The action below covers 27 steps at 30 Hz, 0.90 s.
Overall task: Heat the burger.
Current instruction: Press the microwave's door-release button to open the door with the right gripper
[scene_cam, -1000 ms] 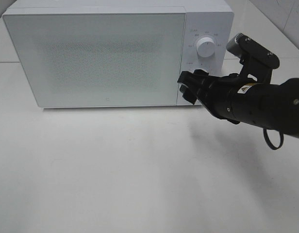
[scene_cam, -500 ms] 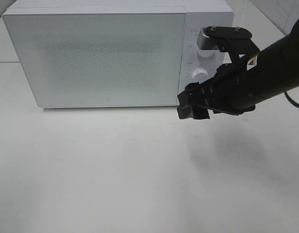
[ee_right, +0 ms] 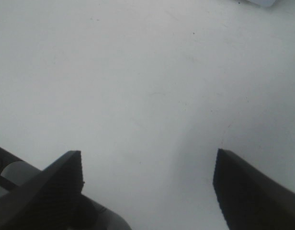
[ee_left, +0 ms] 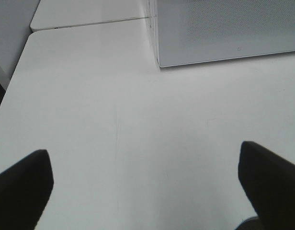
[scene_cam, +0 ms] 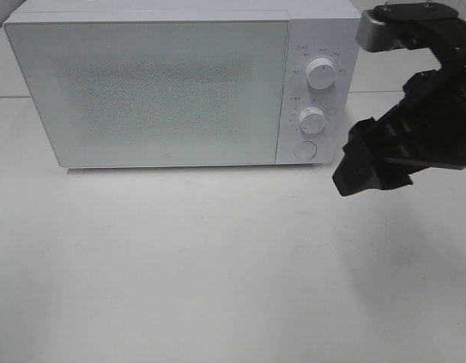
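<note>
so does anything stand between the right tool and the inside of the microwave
yes: the microwave's door is shut across its front. the right tool hangs open off to its right; no burger is in view

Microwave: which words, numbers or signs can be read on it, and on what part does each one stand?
No text can be read with certainty.
Panel of the microwave: small grey marks around the upper knob and the lower knob, too small and blurred to read.
Door: one tiny mark near its lower edge, too small to read.
Round button: no sign shows on it.
</note>
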Available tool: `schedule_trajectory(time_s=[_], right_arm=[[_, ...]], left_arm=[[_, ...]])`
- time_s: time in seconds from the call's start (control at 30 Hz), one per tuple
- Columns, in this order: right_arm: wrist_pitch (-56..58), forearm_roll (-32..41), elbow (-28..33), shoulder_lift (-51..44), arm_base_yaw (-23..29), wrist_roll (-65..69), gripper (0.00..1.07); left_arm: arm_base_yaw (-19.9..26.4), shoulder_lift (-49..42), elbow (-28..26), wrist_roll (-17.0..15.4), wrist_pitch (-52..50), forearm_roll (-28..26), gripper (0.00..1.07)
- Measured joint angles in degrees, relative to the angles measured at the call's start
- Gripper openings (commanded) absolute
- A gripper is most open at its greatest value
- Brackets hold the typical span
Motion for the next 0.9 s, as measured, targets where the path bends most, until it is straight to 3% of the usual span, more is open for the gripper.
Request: schedule_trajectory(time_s=[0.57, 0.9], right_arm=[[15.6, -12.4, 0.0, -19.3, 0.0, 4.8, 0.75], [17.1, -16.3, 7.8, -34.9, -1.1, 7.5, 0.75]], left_arm=[[0.0, 0.0, 0.0, 0.0, 0.0, 0.0, 0.98], [0.0, 0.0, 0.0, 0.0, 0.0, 0.0, 0.98]])
